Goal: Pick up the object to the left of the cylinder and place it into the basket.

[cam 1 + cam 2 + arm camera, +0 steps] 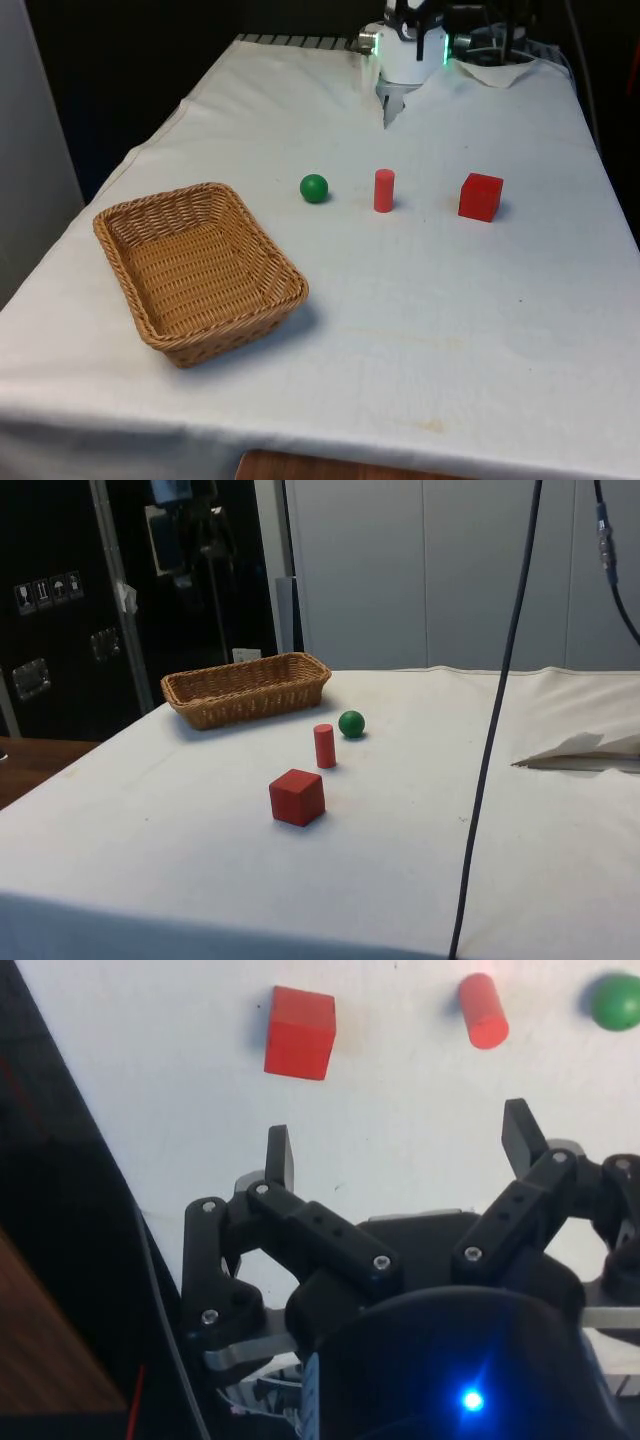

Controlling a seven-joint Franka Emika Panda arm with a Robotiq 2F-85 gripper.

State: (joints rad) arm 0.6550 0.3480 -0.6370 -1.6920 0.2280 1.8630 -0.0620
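Gripper (400, 1155) is hanging with jaws wide and nothing between them. I am seeing the ball (314, 188) sitting on the cloth (450, 310) just at the front view's left of the cylinder (384, 191), apart from the basket (130, 225), cube (481, 196) beyond.

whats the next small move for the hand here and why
Probably carry the open hand forward over the cloth towards the green ball and stop above it. The ball lies to the front view's left of the red cylinder, so it is the thing to pick, and the hand holds nothing, well short of it. The basket waits empty.
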